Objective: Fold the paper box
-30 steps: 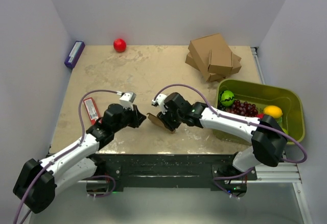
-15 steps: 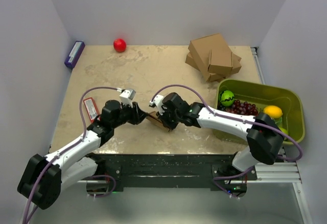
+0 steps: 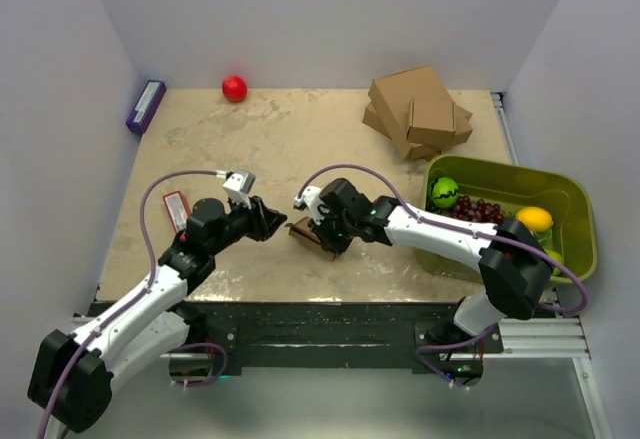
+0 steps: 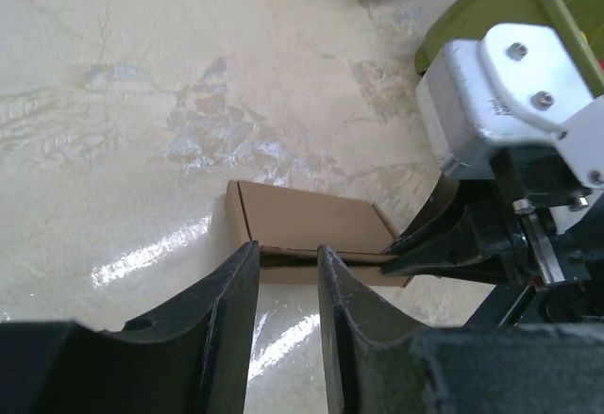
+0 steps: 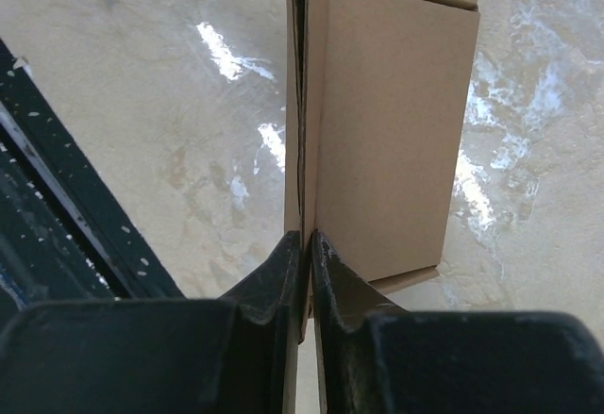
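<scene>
The paper box [image 3: 303,231] is a small flat brown cardboard piece lying between the two arms near the table's front. In the right wrist view the paper box [image 5: 396,122] shows a broad folded panel, and my right gripper [image 5: 308,240] is shut on its thin near edge. My right gripper [image 3: 323,238] reaches it from the right. My left gripper [image 3: 281,224] is on the box's left. In the left wrist view the left gripper [image 4: 286,256] is open, its tips at the paper box's [image 4: 307,218] near edge, that edge and the table showing between the fingers.
A stack of bigger cardboard boxes [image 3: 418,111] sits at the back right. A green bin [image 3: 500,171] on the right holds a green ball, grapes and a lemon. A red ball [image 3: 234,88], a purple box [image 3: 146,106] and a red packet [image 3: 176,211] lie to the left.
My right gripper has closed on the paper box's edge. My left gripper has opened and risen slightly.
</scene>
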Robot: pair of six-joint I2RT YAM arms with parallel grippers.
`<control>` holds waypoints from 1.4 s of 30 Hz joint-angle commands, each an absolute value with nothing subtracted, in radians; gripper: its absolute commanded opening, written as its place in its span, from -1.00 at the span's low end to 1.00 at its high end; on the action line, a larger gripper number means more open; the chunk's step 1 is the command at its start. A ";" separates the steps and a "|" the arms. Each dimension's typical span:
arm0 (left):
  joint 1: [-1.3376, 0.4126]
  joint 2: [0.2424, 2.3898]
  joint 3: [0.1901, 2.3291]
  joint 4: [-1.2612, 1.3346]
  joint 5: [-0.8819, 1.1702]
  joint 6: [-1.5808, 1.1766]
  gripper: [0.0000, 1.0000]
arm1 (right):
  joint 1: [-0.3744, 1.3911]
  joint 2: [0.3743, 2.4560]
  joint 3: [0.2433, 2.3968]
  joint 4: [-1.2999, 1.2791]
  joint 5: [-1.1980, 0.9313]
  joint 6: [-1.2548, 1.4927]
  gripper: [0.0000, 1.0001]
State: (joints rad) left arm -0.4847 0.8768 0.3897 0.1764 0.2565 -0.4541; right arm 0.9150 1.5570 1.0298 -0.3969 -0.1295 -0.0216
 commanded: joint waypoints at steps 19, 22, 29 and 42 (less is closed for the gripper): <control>-0.476 0.728 0.252 0.230 0.313 -0.581 0.63 | 0.782 1.585 1.109 -0.503 -0.567 -0.129 -0.82; -0.476 0.785 0.236 0.300 0.327 -0.584 0.57 | 0.772 1.600 1.109 -0.497 -0.583 -0.133 -0.82; -0.474 0.873 0.212 0.385 0.337 -0.580 0.39 | 0.761 1.612 1.108 -0.499 -0.586 -0.135 -0.82; -0.474 0.943 0.155 0.497 0.365 -0.587 0.09 | 0.753 1.621 1.109 -0.502 -0.574 -0.132 -0.82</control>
